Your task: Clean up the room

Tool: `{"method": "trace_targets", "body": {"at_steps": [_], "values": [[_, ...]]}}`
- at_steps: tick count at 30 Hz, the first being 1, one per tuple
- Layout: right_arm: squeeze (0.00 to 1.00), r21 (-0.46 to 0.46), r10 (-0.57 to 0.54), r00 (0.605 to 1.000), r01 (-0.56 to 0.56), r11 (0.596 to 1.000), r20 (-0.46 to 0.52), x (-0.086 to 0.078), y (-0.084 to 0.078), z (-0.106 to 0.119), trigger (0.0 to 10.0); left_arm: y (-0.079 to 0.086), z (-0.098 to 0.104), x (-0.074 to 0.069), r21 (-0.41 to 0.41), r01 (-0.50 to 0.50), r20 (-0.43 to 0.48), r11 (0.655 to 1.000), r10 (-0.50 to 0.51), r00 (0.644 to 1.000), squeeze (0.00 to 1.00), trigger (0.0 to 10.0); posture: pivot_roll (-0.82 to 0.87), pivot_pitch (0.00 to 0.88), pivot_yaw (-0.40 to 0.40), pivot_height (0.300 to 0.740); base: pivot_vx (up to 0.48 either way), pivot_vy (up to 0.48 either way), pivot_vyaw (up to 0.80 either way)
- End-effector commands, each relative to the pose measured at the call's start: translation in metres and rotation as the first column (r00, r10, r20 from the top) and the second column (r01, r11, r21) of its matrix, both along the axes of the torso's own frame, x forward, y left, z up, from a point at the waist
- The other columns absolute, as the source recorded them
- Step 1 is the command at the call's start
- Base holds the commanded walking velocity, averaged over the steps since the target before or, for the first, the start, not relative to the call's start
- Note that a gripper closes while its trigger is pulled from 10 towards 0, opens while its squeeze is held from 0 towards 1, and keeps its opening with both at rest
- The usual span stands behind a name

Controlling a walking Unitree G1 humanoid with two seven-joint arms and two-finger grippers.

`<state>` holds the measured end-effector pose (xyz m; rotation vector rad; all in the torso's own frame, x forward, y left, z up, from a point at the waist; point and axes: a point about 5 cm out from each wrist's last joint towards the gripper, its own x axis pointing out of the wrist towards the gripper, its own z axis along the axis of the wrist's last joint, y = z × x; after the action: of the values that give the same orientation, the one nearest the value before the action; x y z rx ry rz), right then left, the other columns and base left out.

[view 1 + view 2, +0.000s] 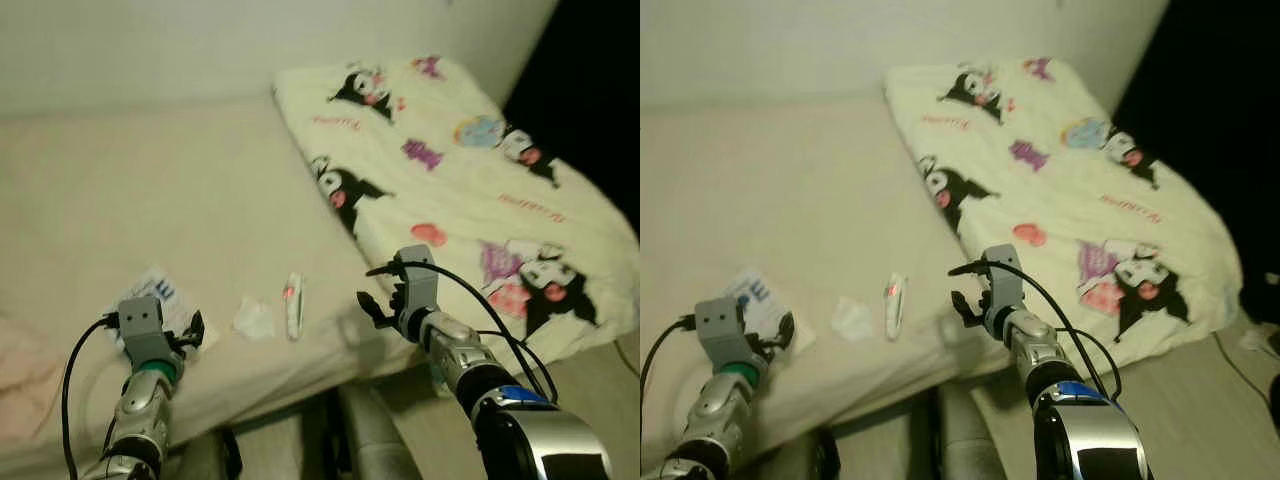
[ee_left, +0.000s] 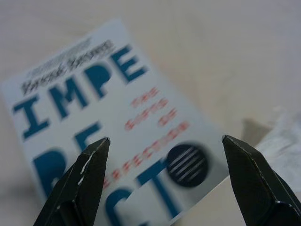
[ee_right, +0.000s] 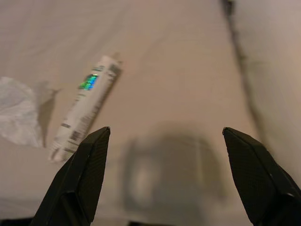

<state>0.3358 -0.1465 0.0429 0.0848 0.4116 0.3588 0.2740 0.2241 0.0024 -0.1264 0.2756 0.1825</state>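
Note:
On the cream bed (image 1: pixel 150 180), near its front edge, lie three things. A white booklet with blue letters (image 1: pixel 165 291) is at the left, a crumpled white tissue (image 1: pixel 253 318) sits in the middle, and a white tube (image 1: pixel 294 305) lies just right of it. My left gripper (image 1: pixel 189 331) hovers open right over the booklet (image 2: pixel 108 127), whose cover spans the gap between the fingers. Over the bed's edge to the right of the tube (image 3: pixel 87 106), my right gripper (image 1: pixel 372 306) is open with nothing in it, and the tissue (image 3: pixel 19 110) lies to the left, past the tube.
A pale blanket printed with cartoon figures (image 1: pixel 470 170) covers the bed's right part and hangs over the edge. A pink cloth (image 1: pixel 18 365) lies at the far left. Floor (image 1: pixel 600 370) shows at the lower right, with a wall behind the bed.

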Motion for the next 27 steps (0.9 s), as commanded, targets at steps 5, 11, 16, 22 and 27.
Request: {"method": "trace_targets", "body": {"at_steps": [5,11,16,22,27], "values": [[0.00,0.043,0.021,0.998,-0.024,0.999,0.063,0.006,0.002,0.011,10.0,-0.017,0.010,0.010,-0.013,0.078,0.077,0.997,-0.077,0.994,0.00,10.0,-0.12,0.070,0.014,0.590,0.000,0.000,0.00],[0.00,-0.098,0.023,0.999,-0.018,0.995,0.047,-0.004,-0.003,-0.002,10.0,-0.055,0.034,0.027,-0.064,0.336,0.258,0.940,-0.310,0.915,0.00,10.0,-0.11,0.105,0.021,0.590,0.000,0.000,0.00],[0.00,-0.101,-0.029,0.998,0.035,0.994,0.053,-0.009,-0.012,-0.008,10.0,-0.073,0.039,0.027,-0.037,0.430,0.298,0.902,-0.401,0.866,0.00,10.0,-0.12,0.134,0.032,0.590,0.000,0.000,0.00],[0.00,-0.089,-0.107,0.992,0.112,0.990,0.064,-0.017,-0.029,-0.013,10.0,-0.087,0.040,0.025,0.067,0.442,0.283,0.894,-0.442,0.851,0.00,10.0,-0.13,0.169,0.036,0.590,0.000,0.000,0.00],[0.00,-0.093,-0.133,0.987,0.142,0.986,0.093,-0.024,-0.042,-0.016,10.0,-0.090,0.040,0.024,0.184,0.406,0.246,0.895,-0.442,0.863,0.00,10.0,-0.15,0.197,0.039,0.590,0.000,0.000,0.00]]}}
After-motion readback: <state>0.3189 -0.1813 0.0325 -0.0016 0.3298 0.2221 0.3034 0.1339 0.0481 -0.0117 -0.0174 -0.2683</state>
